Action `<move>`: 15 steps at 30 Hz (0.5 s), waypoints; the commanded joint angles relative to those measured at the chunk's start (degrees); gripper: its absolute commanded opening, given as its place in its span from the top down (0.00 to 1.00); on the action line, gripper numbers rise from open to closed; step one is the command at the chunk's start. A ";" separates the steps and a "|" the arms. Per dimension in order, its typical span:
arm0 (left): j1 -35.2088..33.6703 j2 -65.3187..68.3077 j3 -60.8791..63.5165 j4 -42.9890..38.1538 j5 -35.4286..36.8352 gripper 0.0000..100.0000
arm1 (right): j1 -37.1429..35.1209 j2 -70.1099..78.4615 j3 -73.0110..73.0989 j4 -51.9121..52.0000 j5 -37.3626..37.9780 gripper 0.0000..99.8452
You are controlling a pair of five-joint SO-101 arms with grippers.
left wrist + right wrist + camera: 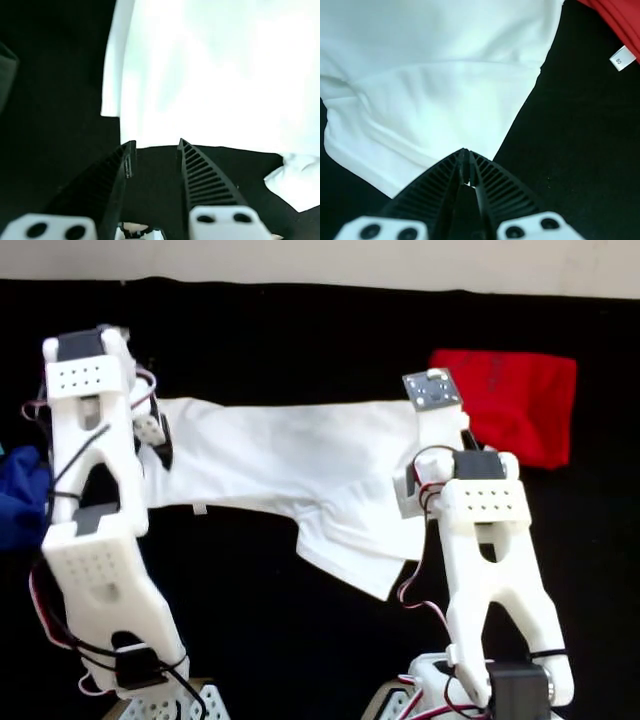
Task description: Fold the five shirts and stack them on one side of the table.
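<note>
While the white fabric shirt (pixel 300 455) lies spread across the middle of the black table (pixel 250 620), the left gripper (pixel 155 147) is held just beside its left edge, jaws apart. The right gripper (pixel 466 152) is set at the shirt's right hem, jaws pressed together; whether cloth is pinched cannot be told. A folded red shirt (pixel 515 405) is seen at the far right, and a blue cloth (pixel 20 495) at the left edge.

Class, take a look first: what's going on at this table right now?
Two robot arms are working on a white shirt spread across the black table. The right gripper is shut at the shirt's end nearest the red shirt, apparently pinching the fabric. The left gripper is open just short of the opposite end, with nothing in it. The red shirt lies folded at the far right, and blue fabric sits at the left edge.
</note>
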 commanded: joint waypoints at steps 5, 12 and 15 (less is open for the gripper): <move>-1.89 -16.31 30.46 -25.49 2.02 0.85 | -0.66 -1.71 -0.13 0.13 0.79 0.99; -2.51 -18.86 39.43 -35.25 1.76 0.85 | -0.66 -1.71 -0.13 1.01 0.79 0.99; -2.59 -18.86 39.96 -36.66 1.85 0.86 | -0.66 -1.71 -0.04 1.19 0.79 0.99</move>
